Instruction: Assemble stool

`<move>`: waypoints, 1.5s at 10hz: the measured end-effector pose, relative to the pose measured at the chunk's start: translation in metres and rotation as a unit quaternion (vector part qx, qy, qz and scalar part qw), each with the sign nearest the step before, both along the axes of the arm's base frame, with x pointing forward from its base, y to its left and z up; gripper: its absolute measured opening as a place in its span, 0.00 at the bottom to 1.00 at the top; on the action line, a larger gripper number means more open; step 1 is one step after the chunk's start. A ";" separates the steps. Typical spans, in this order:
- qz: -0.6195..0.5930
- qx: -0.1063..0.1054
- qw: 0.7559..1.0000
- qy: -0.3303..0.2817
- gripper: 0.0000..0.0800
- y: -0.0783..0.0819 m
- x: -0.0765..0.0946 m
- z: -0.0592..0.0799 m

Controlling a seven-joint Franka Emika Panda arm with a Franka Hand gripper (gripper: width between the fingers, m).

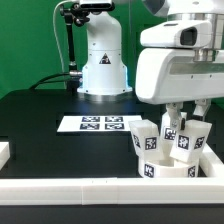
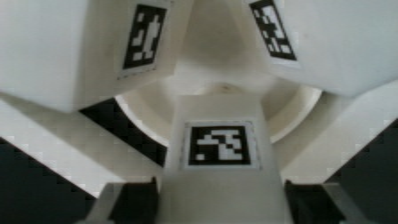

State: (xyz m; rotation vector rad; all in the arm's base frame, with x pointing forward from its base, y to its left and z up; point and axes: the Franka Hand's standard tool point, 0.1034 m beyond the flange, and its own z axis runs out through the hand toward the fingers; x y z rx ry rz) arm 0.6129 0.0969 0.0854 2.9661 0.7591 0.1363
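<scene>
Stool parts sit clustered at the exterior view's lower right, against the white border rail point(image 1: 100, 186) on the black table point(image 1: 50, 110). Seat point(image 1: 165, 170) lies low in the cluster, a tag on its side wall. Legs stand up from it: one at the cluster's left point(image 1: 146, 138), one behind centre point(image 1: 169, 127), one at the right point(image 1: 190, 140), each tagged.

Gripper point(image 1: 188, 112) hangs from the arm's white wrist housing directly above the leg behind centre; fingers straddle its upper end. Contact with the leg cannot be read from the exterior view.

Wrist view: seat point(image 2: 222, 100) shows as a pale round rim in the middle. A tagged leg point(image 2: 221, 150) runs between the two grey fingertips point(image 2: 125, 205), which flank it closely (true clamping not resolvable, edges blurred). Two more tagged legs lean in beyond it, one point(image 2: 143, 40) and the other point(image 2: 270, 30).

Marker board point(image 1: 100, 124) lies flat mid-table, well apart from the cluster. Robot base point(image 1: 103, 65) stands behind it.
</scene>
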 end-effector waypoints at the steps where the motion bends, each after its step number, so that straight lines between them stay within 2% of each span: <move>1: -0.029 0.003 1.000 -0.002 0.42 0.000 0.000 0.000; 6: -0.185 0.021 0.982 -0.010 0.42 0.000 0.000 0.000; 8: -0.273 0.048 0.961 -0.023 0.42 -0.001 0.002 -0.001; 12: -0.438 0.076 0.895 -0.028 0.42 0.012 0.000 -0.001; 14: -0.507 0.086 0.857 -0.027 0.42 0.017 -0.001 -0.002; 15: -0.552 0.091 0.828 -0.027 0.42 0.019 -0.001 -0.002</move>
